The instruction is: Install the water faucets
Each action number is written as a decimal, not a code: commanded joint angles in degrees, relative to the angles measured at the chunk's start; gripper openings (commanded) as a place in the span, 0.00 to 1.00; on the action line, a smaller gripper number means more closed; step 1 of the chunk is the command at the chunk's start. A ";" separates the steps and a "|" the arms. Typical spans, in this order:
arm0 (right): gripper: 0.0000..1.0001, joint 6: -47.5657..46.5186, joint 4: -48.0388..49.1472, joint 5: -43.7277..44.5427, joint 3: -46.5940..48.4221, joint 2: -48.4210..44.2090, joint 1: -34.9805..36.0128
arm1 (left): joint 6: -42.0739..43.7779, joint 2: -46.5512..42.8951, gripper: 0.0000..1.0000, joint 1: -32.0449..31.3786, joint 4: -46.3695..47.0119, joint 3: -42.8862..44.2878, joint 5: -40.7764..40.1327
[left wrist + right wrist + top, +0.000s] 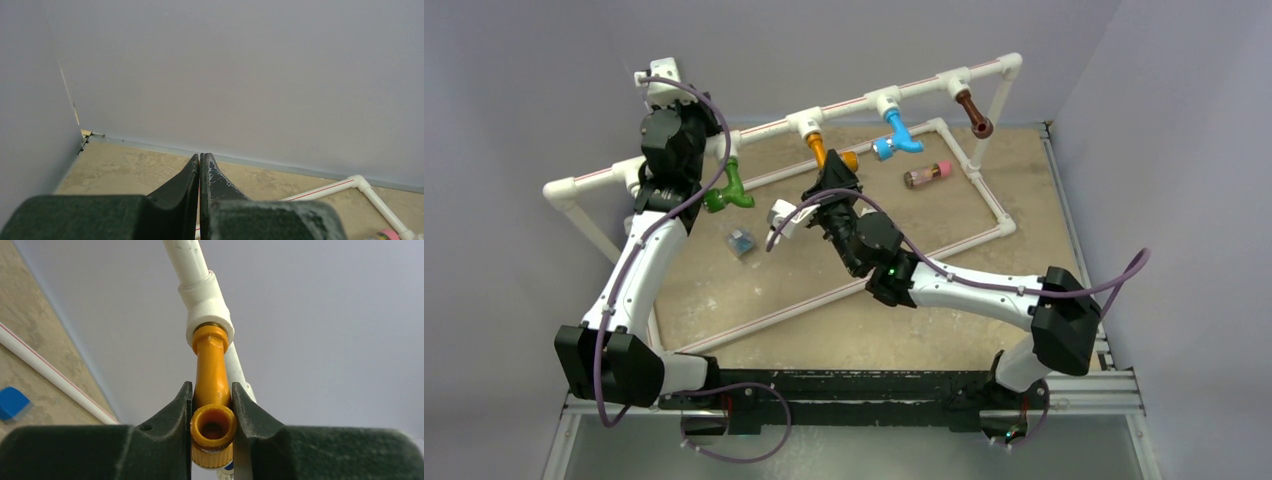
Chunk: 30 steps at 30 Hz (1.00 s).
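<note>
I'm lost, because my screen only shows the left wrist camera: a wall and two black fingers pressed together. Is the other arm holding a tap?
Observer: Yes. The right gripper is shut on the orange faucet, and the faucet's top sits in a white tee joint.
Operator: Are any other taps up on the pipe?
Observer: The blue faucet and the brown faucet both hang from tees on the same pipe rail.
Operator: Where's the green one?
Observer: The green faucet is just beside your left gripper. From above, its top can be seen set in a white tee joint.
</note>
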 commanded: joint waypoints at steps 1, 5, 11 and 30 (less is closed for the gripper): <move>0.00 11.93 3.71 5.05 3.27 1.51 0.59 | -0.12 4.43 0.00 0.28 -13.73 -4.23 2.50; 0.00 31.24 1.31 5.64 4.15 2.18 2.13 | -0.21 4.47 0.00 0.37 -13.67 -4.22 2.59; 0.00 68.24 -2.84 -3.37 3.72 0.44 2.10 | -0.29 4.52 0.00 0.40 -13.70 -4.23 2.77; 0.00 143.50 9.44 -16.35 -2.61 -4.58 -6.72 | -0.55 4.00 0.00 0.46 -13.96 -4.08 3.27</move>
